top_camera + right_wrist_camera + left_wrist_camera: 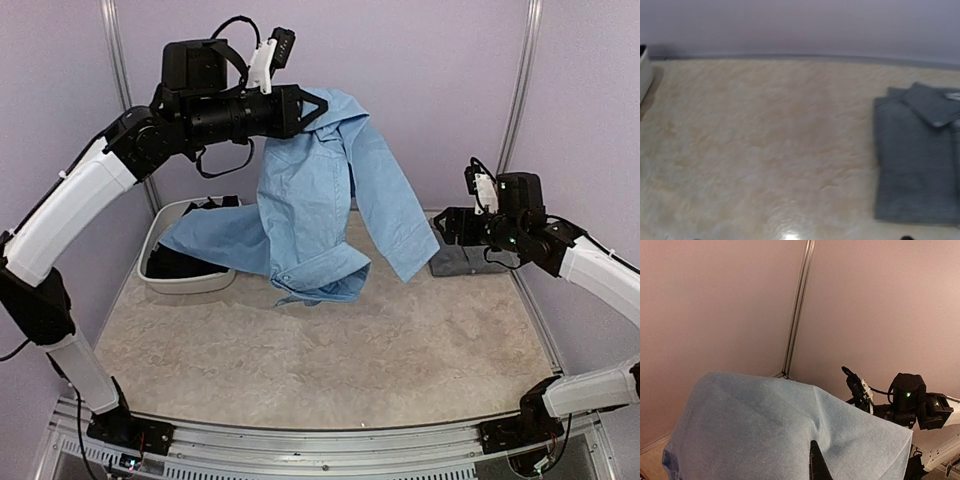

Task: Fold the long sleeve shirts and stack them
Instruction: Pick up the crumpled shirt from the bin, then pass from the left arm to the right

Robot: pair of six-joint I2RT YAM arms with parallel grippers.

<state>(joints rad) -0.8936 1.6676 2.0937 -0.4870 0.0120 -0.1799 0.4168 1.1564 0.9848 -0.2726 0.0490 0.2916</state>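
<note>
Hanging from what, that light blue shirt [305,200]?

From the left gripper [322,106], raised high over the table [330,350]. Its jaws are pinched tight on a fold at the top of the cloth.

Which way does it run?

Mostly up and down: the body drops from the pinch, and its lower end lies crumpled on the table. One sleeve trails off to the left, over the rim of the white tub [160,235], where a black shirt [170,265] lies. The other sleeve hangs down on the right, its end near the grey shirt [460,262].

And the grey one?

Folded into a flat rectangle at the far right of the table, collar showing at one end.

The right gripper [448,225]?

It hovers well above the grey shirt, holding nothing that I can see. Its jaws stand apart, though its own camera barely shows them.
</note>
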